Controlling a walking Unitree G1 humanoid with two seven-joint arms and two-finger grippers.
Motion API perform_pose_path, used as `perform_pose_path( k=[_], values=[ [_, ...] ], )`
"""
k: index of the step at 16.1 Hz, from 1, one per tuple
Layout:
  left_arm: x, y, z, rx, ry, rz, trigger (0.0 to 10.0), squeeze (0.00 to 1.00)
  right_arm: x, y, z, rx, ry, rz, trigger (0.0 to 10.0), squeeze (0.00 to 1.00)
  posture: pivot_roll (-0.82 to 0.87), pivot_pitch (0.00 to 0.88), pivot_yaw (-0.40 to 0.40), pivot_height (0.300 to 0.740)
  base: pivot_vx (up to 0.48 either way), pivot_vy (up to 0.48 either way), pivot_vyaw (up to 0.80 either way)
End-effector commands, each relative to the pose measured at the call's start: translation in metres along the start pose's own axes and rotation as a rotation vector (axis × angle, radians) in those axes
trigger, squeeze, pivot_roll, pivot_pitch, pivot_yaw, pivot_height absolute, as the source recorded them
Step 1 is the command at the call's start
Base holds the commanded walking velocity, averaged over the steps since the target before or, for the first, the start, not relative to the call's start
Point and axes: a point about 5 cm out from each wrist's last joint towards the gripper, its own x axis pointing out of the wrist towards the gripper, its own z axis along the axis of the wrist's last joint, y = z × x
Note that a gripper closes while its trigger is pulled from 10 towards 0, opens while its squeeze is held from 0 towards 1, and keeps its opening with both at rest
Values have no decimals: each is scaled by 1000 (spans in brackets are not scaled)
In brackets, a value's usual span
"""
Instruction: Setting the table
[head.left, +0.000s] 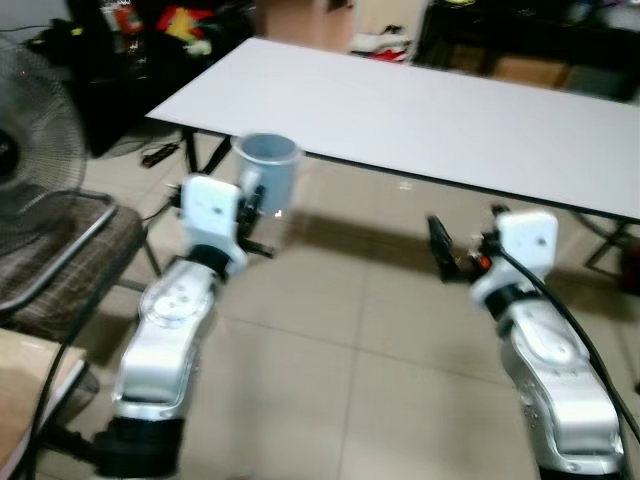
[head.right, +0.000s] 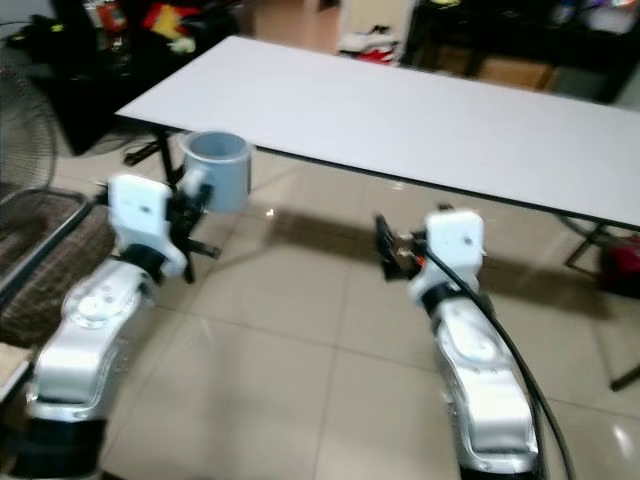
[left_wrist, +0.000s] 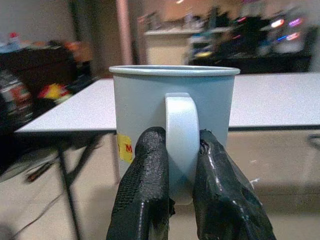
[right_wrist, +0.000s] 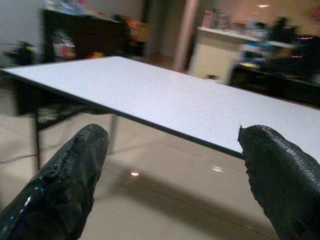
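Note:
A pale blue mug (head.left: 268, 172) with a yellow sticker hangs in the air just in front of the near edge of the white table (head.left: 420, 110). My left gripper (left_wrist: 181, 150) is shut on the mug's handle (left_wrist: 181, 135), one black finger on each side. The mug stands upright, its rim well above the level of the tabletop. My right gripper (head.left: 437, 245) is open and holds nothing, raised in front of the table's near edge further right. In the right wrist view its two fingers (right_wrist: 70, 180) stand wide apart with the tabletop (right_wrist: 165, 100) between them.
A fan (head.left: 35, 140) and a chair with a checked seat (head.left: 60, 270) stand at my left. Dark shelves and clutter (head.left: 150, 40) line the far side of the room. The table's black legs (head.left: 215, 155) and a cable are under its left end. Tiled floor lies below.

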Motion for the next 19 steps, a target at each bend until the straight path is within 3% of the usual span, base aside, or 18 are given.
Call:
perform_pose_path(
  k=[1, 19],
  values=[
    [2, -3, 4, -16, -5, -9, 10000, 0, -2, -7, 0, -15, 10, -15, 10000, 0, -54, 41, -66, 740, 412, 0, 0],
    [6, 12, 18, -30, -41, 22, 10000, 0, 2, 3, 15, -21, -23, 48, 10000, 0, -16, 116, -53, 740, 412, 0, 0]
  ],
)
